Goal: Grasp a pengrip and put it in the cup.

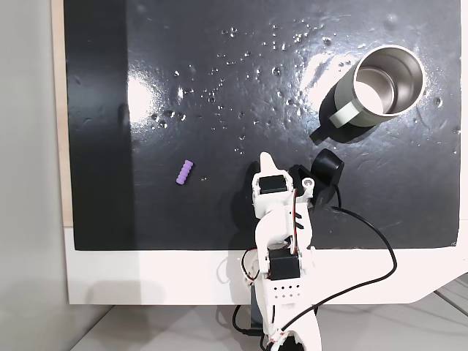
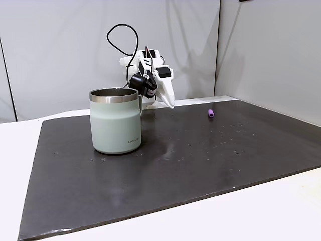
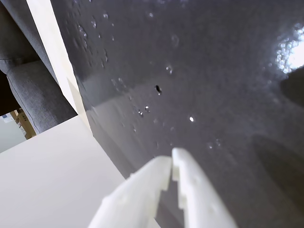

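In a fixed view from above, the pengrip (image 1: 185, 172) lies on the dark mat (image 1: 219, 88), at 9 o'clock from the gripper (image 1: 265, 159); the cup (image 1: 379, 86) stands at 2 o'clock. In another fixed view, the pengrip (image 2: 211, 113) lies at 3 o'clock from the cup (image 2: 115, 123). In the wrist view, the gripper (image 3: 171, 164) has its fingers together, holding nothing.

Bright overhead light is glaring in white patches off the glossy black mat (image 1: 219, 110), the cup (image 1: 380, 86) is casting a soft shadow, and the wrist view's close white gripper (image 3: 171, 161) is looking blurred.
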Controlling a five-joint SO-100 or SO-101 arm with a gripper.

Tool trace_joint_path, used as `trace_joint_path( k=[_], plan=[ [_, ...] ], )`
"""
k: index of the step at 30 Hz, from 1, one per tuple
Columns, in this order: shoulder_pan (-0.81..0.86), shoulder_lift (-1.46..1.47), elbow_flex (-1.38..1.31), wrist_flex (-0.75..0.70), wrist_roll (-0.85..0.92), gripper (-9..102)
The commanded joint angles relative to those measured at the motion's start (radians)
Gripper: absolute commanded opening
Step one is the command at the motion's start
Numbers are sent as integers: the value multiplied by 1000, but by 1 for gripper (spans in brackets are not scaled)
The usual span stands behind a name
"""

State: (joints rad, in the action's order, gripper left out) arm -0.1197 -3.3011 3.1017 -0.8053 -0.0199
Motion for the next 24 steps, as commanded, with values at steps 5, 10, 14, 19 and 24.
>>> trace_joint_path(
  k=[5, 10, 14, 19, 24],
  plan=[
    [-32, -14, -3, 35, 52, 0],
    [-34, -14, -3, 35, 54, 0],
    [-48, -14, -3, 41, 69, 0],
    [-87, -3, -61, 100, 95, 0],
    [-198, 387, -348, 98, 95, 0]
  ],
)
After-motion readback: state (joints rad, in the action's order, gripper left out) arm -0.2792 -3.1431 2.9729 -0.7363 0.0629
